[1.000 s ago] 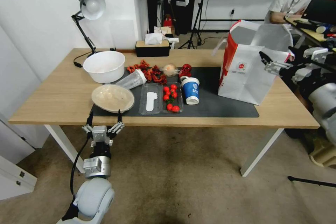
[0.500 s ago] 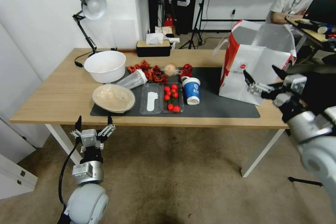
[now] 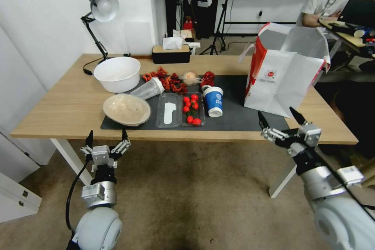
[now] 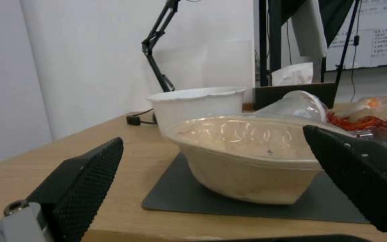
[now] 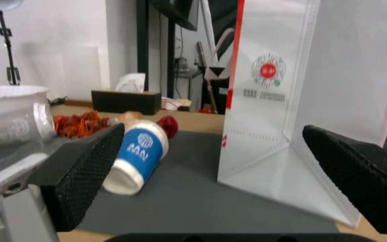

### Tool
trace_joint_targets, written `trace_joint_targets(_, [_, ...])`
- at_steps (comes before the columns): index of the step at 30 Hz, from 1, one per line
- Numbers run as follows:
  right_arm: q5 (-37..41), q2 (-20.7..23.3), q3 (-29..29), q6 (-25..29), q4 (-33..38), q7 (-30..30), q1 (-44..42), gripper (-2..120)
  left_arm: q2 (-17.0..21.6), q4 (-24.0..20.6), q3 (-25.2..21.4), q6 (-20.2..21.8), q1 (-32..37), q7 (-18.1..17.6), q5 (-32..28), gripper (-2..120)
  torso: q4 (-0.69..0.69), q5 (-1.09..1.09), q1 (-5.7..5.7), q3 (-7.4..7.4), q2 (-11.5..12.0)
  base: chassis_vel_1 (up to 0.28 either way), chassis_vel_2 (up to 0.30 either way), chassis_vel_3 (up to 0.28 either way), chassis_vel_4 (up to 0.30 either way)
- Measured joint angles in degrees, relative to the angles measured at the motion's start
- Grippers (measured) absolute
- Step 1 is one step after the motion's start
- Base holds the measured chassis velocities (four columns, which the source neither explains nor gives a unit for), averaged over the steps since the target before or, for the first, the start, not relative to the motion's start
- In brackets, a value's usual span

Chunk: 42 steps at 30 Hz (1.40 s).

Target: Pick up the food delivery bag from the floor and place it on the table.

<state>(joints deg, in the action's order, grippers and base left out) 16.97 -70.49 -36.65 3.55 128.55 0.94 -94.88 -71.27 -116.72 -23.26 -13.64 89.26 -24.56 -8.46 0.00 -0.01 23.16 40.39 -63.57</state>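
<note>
The food delivery bag [image 3: 283, 76] stands upright on the table [image 3: 58, 105], its base partly on the dark grey mat [image 3: 242, 119] — placement looks done. The right gripper [image 3: 282, 123] hangs before the table edge, jaws apart and empty; the left gripper [image 3: 106, 139] waits likewise — clear of the dishes.

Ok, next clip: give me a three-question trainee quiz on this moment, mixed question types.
1. True or false: the large white paper delivery bag with red edges stands upright on the light-wood table.
2. What is the right gripper holding?
A. a bag strap
B. the blue-and-white paper cup
C. nothing
3. Fill in: the left gripper hangs open just in front of the table's ____ edge.

Key: 1 true; 2 C, its fingers are spread and clear of the bag; 3 front.
</note>
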Motion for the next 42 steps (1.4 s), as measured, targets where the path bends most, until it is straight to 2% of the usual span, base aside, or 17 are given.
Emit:
trace_joint_targets(7, [-8.76, -8.74, 4.63, 3.85, -0.90, -0.63, -3.30, 100, 0.35, -1.26, 0.90, 0.06, 0.19, 0.06, -0.25, 100, 0.00, 0.00, 0.00, 0.00, 0.00, 0.000, 0.000, 0.000, 0.000])
trace_joint_targets(16, [-14.93, -15.56, 9.50, 7.51, -3.16, -0.73, -5.32, 100, 0.50, -1.92, 1.82, -0.02, 1.46, -0.06, 1.02, 100, 0.00, 0.00, -0.01, 0.00, 0.00, 0.000, 0.000, 0.000, 0.000])
trace_joint_targets(42, [-19.62, -18.80, 12.51, 9.21, -4.76, 0.12, -6.58, 100, -0.01, -1.97, 2.06, -2.25, 3.04, -0.03, 2.67, 100, 0.00, 0.01, 0.00, 0.00, 0.01, 0.000, 0.000, 0.000, 0.000])
